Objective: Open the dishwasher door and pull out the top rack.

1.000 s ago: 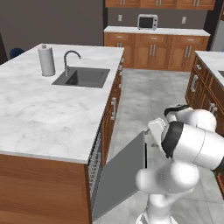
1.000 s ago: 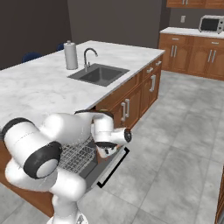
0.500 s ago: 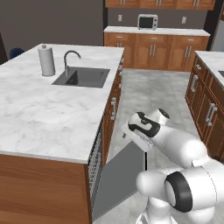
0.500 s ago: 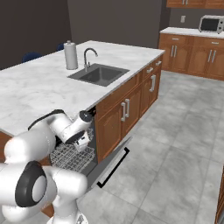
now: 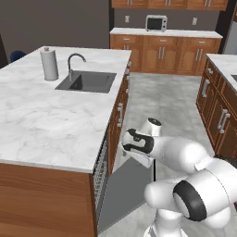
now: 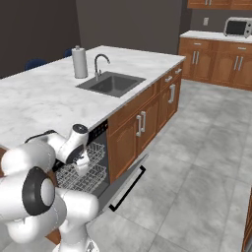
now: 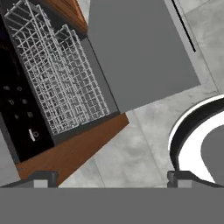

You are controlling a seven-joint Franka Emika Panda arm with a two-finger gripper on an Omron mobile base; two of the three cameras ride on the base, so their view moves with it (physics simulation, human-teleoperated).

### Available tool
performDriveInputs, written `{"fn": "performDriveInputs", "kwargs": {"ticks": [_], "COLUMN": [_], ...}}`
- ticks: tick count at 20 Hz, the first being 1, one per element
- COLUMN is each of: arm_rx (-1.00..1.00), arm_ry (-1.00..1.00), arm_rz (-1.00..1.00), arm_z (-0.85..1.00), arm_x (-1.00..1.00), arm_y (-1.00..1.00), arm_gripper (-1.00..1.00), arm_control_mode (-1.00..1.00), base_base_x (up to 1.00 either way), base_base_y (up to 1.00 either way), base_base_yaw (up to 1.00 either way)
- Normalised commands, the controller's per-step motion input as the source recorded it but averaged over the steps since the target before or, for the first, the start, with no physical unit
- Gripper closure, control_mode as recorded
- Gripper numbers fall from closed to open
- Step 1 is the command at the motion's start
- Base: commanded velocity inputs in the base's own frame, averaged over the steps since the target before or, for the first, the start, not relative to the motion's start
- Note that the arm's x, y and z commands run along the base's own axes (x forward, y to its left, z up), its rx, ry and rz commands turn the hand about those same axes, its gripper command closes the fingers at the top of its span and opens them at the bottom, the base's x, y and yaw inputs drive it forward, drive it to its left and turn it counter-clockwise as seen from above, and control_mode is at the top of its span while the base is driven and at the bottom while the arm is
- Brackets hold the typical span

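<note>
In my hand view the top rack [image 7: 57, 74] sits at the left, a light-grey wire grid tucked inside the dark dishwasher cavity, with the wooden cabinet side [image 7: 74, 148] below it. To its right lies the dishwasher door [image 7: 140, 52], dropped partway with its plain grey inner face slanting up and its bar handle [image 7: 183, 26] along the far edge over the grey tiled floor [image 7: 131, 153]. My claw [image 7: 111, 177] is spread wide, holding nothing, its two dark tips well apart from rack and door alike. From the left base camera, the marble island counter [image 5: 41, 125] fills the left, the wire baskets peek out at its near right corner, and the door [image 5: 125, 190] hangs open below my forearm. From the right base camera my wrist hovers beside the wire rack [image 6: 86, 167], and the door's handle [image 6: 128, 189] lies low over the floor. I judge the door step done and the rack step in hand: the rack is not yet pulled out. Next I need to bring my spread fingers down to the rack's front edge, close on a wire there, and draw straight outward over the open door.
</note>
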Motion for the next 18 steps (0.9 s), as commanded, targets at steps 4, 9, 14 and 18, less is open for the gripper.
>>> {"fn": "performDriveInputs", "kwargs": {"ticks": [4, 9, 14, 18], "arm_rx": [0.02, 0.1, 0.16, 0.19], "arm_ry": [0.18, 0.16, 0.03, 0.0], "arm_rz": [0.06, 0.12, 0.14, 0.07], "arm_z": [-0.37, -0.48, -0.34, -0.19], "arm_x": [0.0, 0.0, 0.01, 0.1], "arm_y": [-0.37, -0.26, 0.0, 0.0], "arm_gripper": [-1.0, -1.0, -1.0, -1.0], "arm_control_mode": [-1.0, -1.0, -1.0, -1.0], "base_base_x": [0.0, 0.0, 0.0, 0.0], "base_base_y": [0.0, 0.0, 0.0, 0.0], "base_base_yaw": [0.0, 0.0, 0.0, 0.0]}}
